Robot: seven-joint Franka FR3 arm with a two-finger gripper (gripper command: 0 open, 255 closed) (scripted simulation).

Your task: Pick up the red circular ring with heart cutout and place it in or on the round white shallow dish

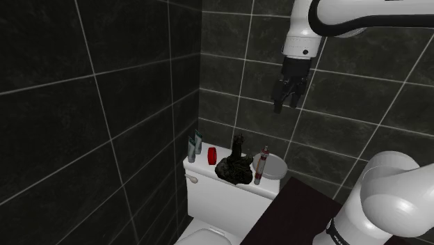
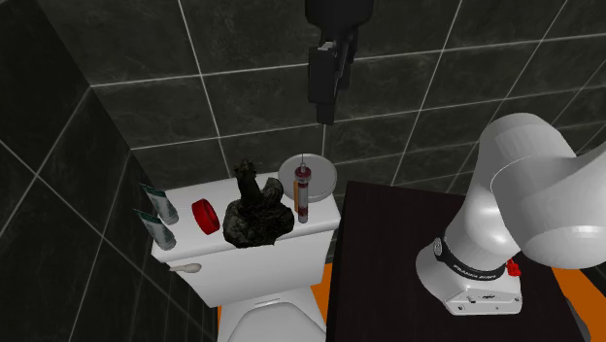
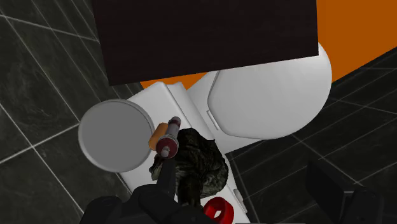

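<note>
The gripper (image 1: 287,104) hangs high over the toilet, well above everything on top of the white toilet tank (image 1: 222,198), and holds nothing. In the wrist view its 2 fingers (image 3: 340,191) stand wide apart.

The red ring (image 1: 212,154) sits on the tank's top, untouched. In the shoulder view it lies at 9 o'clock from a dark, lumpy figurine (image 1: 234,169), just beside it. At 9 o'clock from the ring, 2 small tubes (image 1: 195,147) stand near that end of the tank.

At 3 o'clock from the figurine stands a slim upright bottle (image 1: 261,166) with red in its body. Just past it, again at 3 o'clock, the round shallow dish (image 1: 282,164), pale grey-white, rests at the other end of the tank. Ring and dish are well apart, with the figurine and bottle between them. From the ring, the gripper shows at about 2 o'clock in that view.

The dark stand (image 1: 299,205) lies at 5 o'clock from the dish. Dark tiled walls (image 1: 104,104) rise behind the toilet.
</note>
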